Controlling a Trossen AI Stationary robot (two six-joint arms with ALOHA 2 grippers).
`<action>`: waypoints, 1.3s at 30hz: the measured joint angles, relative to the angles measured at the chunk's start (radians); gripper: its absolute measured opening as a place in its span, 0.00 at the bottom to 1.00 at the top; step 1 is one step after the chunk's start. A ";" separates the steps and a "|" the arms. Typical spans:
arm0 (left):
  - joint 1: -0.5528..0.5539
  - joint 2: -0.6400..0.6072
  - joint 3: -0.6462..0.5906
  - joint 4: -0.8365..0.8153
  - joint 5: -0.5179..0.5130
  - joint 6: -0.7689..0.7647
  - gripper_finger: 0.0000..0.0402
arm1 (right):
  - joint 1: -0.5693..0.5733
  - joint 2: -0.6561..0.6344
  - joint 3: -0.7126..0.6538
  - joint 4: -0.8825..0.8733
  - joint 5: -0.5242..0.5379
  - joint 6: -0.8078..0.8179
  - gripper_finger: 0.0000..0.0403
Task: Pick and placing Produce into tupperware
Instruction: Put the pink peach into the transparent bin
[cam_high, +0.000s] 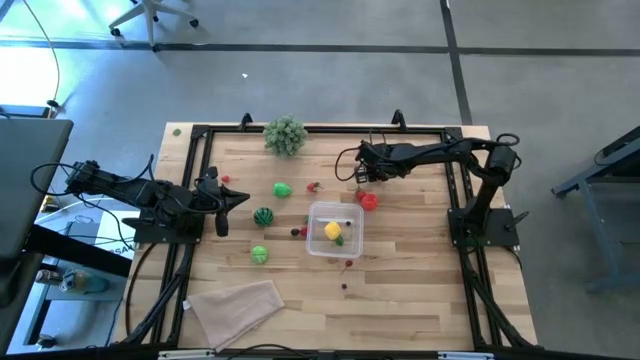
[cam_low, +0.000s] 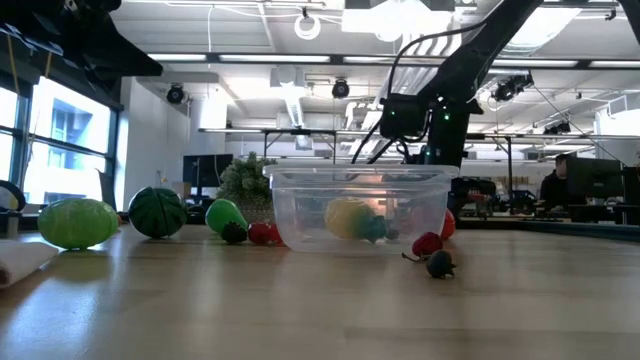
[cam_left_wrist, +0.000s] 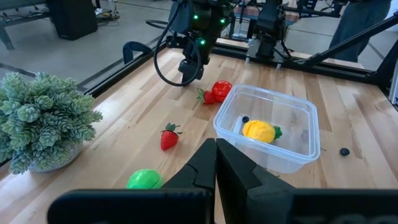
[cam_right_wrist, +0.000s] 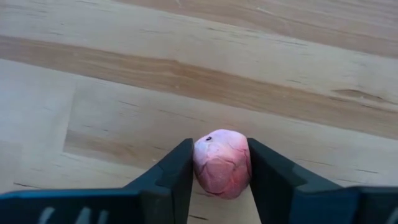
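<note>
Your right claw (cam_right_wrist: 219, 163) pinches a small pinkish-red fruit (cam_right_wrist: 221, 163), perhaps a lychee, low at its fingertips on the tabletop (cam_right_wrist: 186, 74), with the tupperware (cam_high: 335, 229) just beyond, so the round piece could squirt out as you lift.

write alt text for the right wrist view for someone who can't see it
The right hand is seen from just behind its two dark fingers, which press on both sides of a small pinkish-red fruit piece sitting on the light wooden table. Nothing else shows but bare wood grain.
</note>
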 joint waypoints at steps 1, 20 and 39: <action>0.000 0.000 0.000 0.000 0.000 0.000 0.00 | 0.000 0.000 0.000 0.001 0.001 0.000 0.30; 0.000 0.000 0.000 0.000 0.000 0.000 0.00 | 0.011 -0.081 0.000 0.030 -0.026 -0.090 0.30; 0.000 0.000 0.000 0.000 0.000 0.000 0.00 | 0.369 -0.379 0.002 0.492 -0.318 -0.691 0.30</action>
